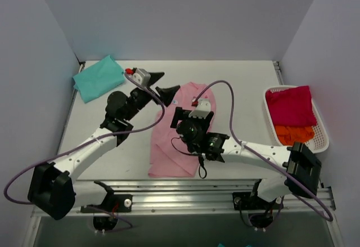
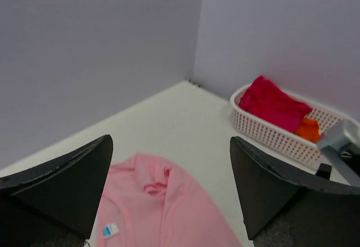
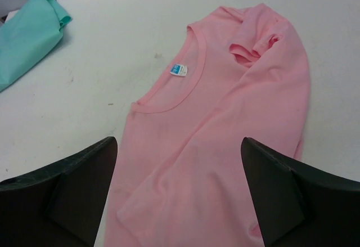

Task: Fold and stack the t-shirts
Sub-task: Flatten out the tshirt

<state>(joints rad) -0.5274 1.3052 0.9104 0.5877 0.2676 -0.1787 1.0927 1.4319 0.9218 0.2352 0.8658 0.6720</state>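
The pale pink t-shirt point(image 1: 169, 146) lies flat mid-table, neck to the far side, one side folded lengthwise over the body with a sleeve on top. It shows in the left wrist view point(image 2: 169, 207) and the right wrist view point(image 3: 225, 123), white neck tag point(image 3: 179, 70) visible. The teal t-shirt point(image 1: 97, 78) lies folded at the far left, also seen in the right wrist view point(image 3: 28, 39). My left gripper point(image 1: 164, 85) is open and empty above the pink shirt's collar end point(image 2: 170, 146). My right gripper point(image 1: 195, 113) is open and empty above the shirt's middle point(image 3: 179, 143).
A white perforated basket point(image 1: 323, 131) stands at the right edge, holding a red cloth point(image 1: 289, 105) and an orange cloth point(image 1: 294, 134); it shows in the left wrist view point(image 2: 264, 131). Grey walls close the table at the back and sides.
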